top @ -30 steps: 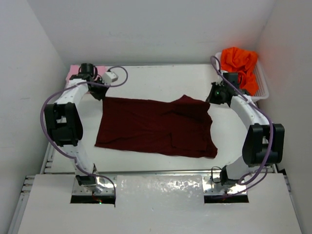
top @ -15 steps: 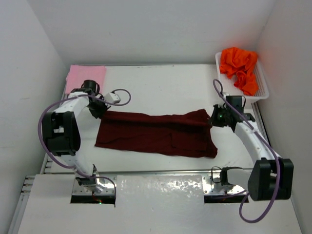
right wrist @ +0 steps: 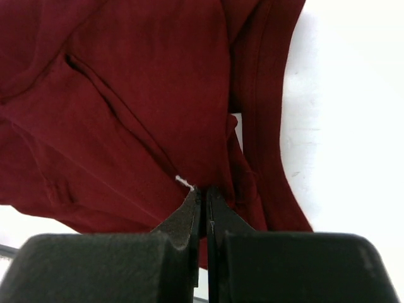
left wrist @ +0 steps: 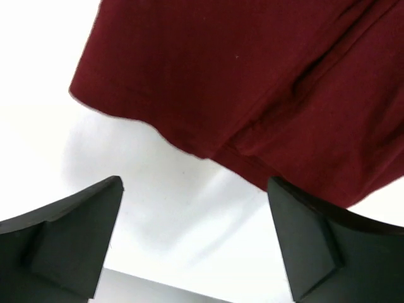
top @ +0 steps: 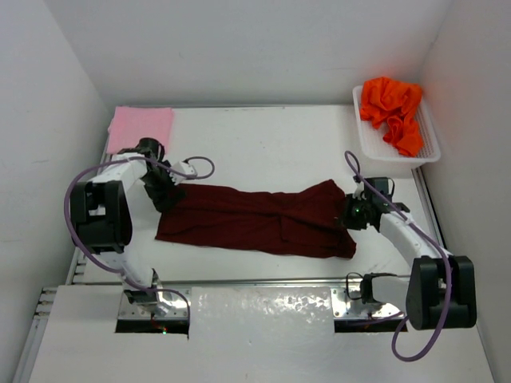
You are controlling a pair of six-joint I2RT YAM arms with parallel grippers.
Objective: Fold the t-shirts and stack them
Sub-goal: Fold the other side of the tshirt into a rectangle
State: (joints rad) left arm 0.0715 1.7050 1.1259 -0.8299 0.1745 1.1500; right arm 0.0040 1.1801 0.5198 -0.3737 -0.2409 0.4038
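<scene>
The dark maroon t-shirt (top: 255,219) lies across the middle of the table as a long band, its far edge doubled over toward the front. My left gripper (top: 164,191) hovers at the shirt's left end, open, with only bare table between its fingers (left wrist: 196,184); the maroon t-shirt's hem (left wrist: 252,76) lies just beyond. My right gripper (top: 354,214) is at the shirt's right end, shut (right wrist: 203,192) on a pinched fold of the maroon t-shirt (right wrist: 126,113). The light pink t-shirt (top: 141,128) lies flat at the far left corner. The bright orange t-shirt (top: 391,108) is crumpled in the basket.
A white lattice basket (top: 369,144) stands at the far right corner against the wall. White walls close in the table on the left, back and right. Both arms' purple cables loop over the table beside the shirt's ends.
Both grippers drew the maroon shirt's far edge toward the front, folding it into a narrower band. The left gripper then opened and let the cloth go; the right stays shut on it.
</scene>
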